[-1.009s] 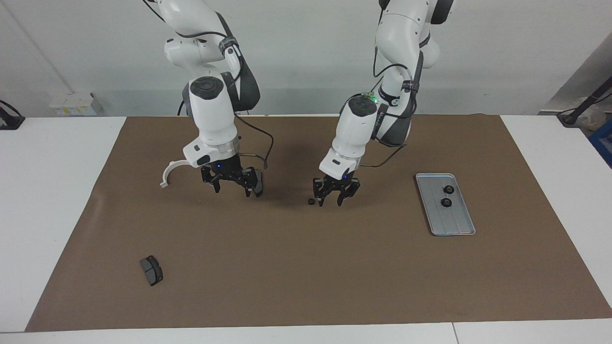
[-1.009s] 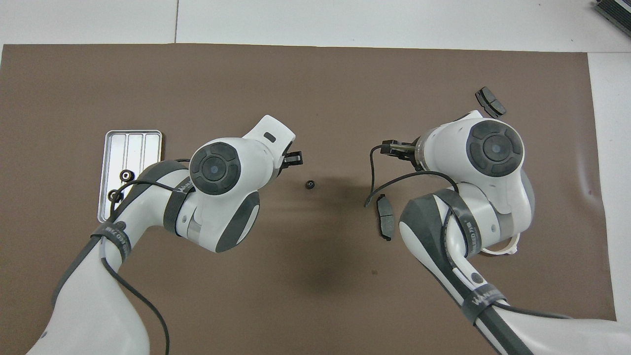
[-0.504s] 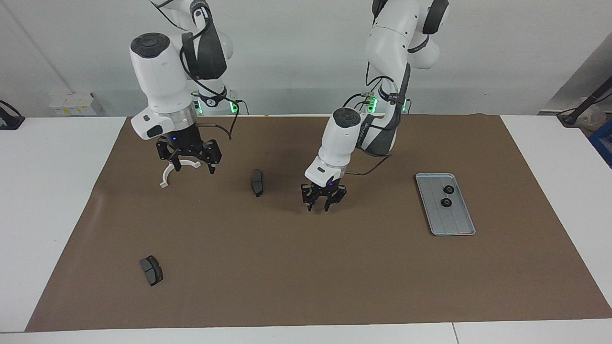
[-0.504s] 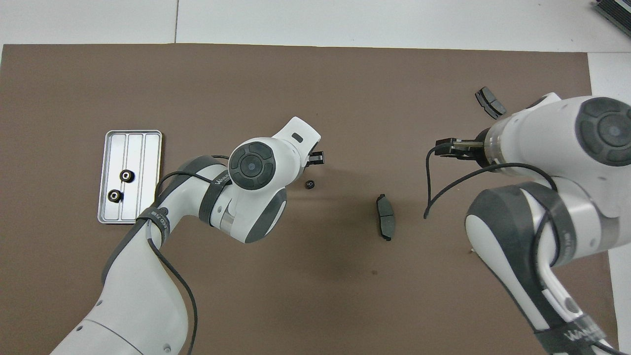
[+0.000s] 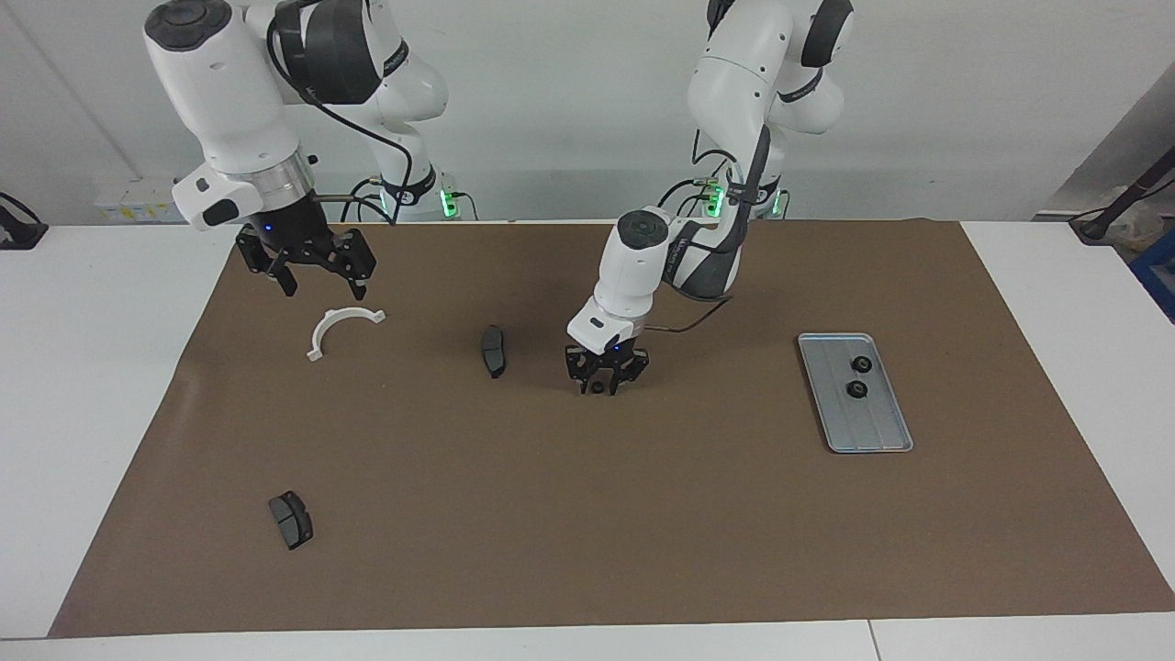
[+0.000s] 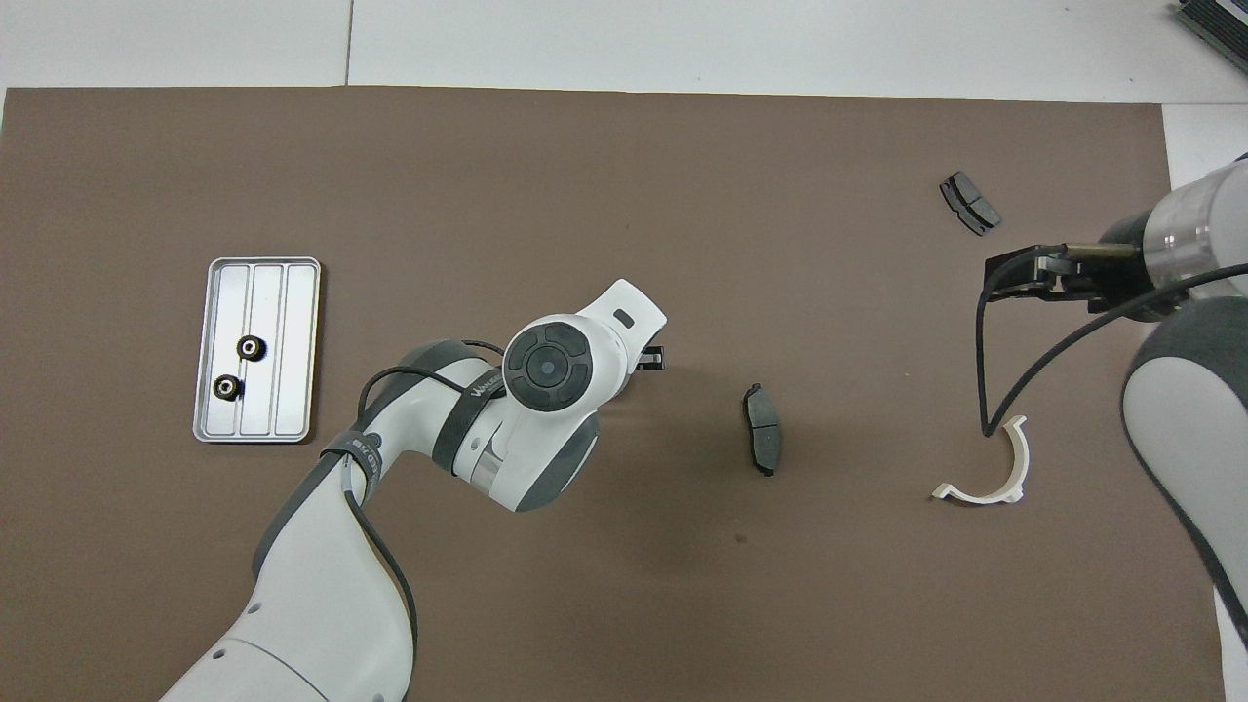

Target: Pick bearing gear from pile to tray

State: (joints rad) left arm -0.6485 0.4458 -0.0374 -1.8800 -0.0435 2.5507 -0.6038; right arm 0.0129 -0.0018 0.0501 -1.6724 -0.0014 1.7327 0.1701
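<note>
The left gripper (image 5: 598,386) is low on the brown mat (image 5: 587,514), and its jaws stand one on each side of a tiny black gear (image 5: 598,389), which lies on the mat between the fingertips. The jaws are spread a little, and I cannot tell whether they already touch the gear. In the overhead view the arm's wrist hides the gear, so the contact is read only from the facing view. The tray (image 5: 879,439) lies well apart from these jaws, toward the left arm's end of the table, and it already holds two gears (image 5: 860,364) of the same kind. A dark brake pad (image 5: 493,350) lies near the left jaws, on the side toward the right arm. The right gripper (image 5: 317,272) waits in the air with its jaws spread and nothing between them; the white half-ring (image 5: 340,327) lies just below it, and a second brake pad (image 5: 290,520) is far from the left gripper only. I judge that the gear is light, hard and stiff, so it will not bend under pressure, but it is small and round and can slip or roll out. The best hold is probably across its outer rim, with the jaws centred on it and closing evenly.
</note>
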